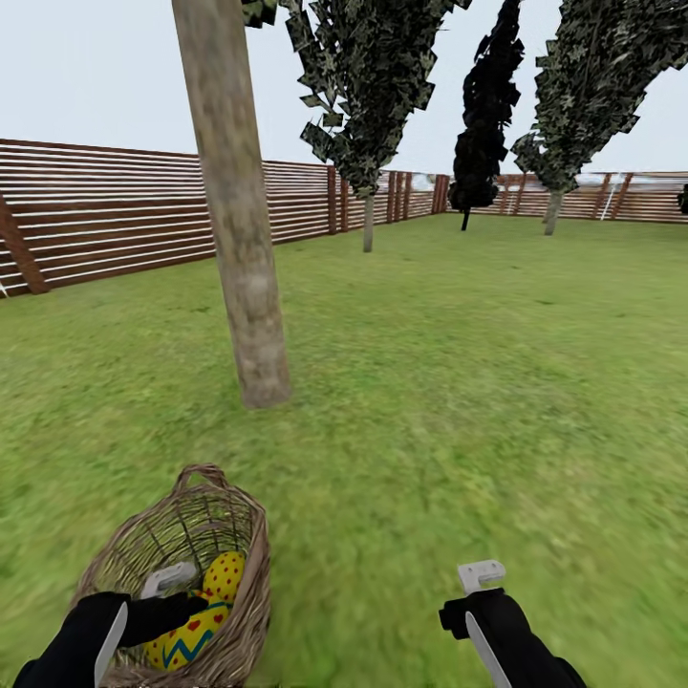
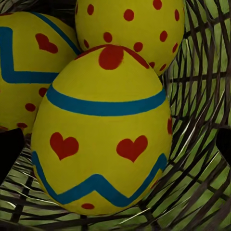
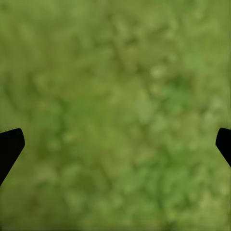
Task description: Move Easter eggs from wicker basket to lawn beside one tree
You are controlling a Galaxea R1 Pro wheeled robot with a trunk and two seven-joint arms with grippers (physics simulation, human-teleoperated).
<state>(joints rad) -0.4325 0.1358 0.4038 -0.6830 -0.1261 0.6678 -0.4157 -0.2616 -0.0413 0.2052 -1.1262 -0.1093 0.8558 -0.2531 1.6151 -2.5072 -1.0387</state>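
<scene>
In the basket (image 1: 239, 573) at seven o'clock, the spread left gripper (image 2: 115, 144) straddles the front egg (image 2: 101, 139), ready to squeeze; the right gripper (image 3: 115, 144) hangs spread over the lawn (image 1: 459, 382).

light: bright, even, flat | shadows: none cast | blur: lawn (image 3: 115, 96) soft close-up | edges: tree trunk (image 1: 234, 210) leans

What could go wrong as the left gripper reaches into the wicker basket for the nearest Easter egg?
1. The three Easter eggs lie packed together; closing on the nearest could nudge its neighbours.
2. The left gripper has its fingers spread wide around a smooth, rounded egg, so it may slip out.
3. The wicker basket is light-looking; the arm inside could tip it on the lawn.
</scene>
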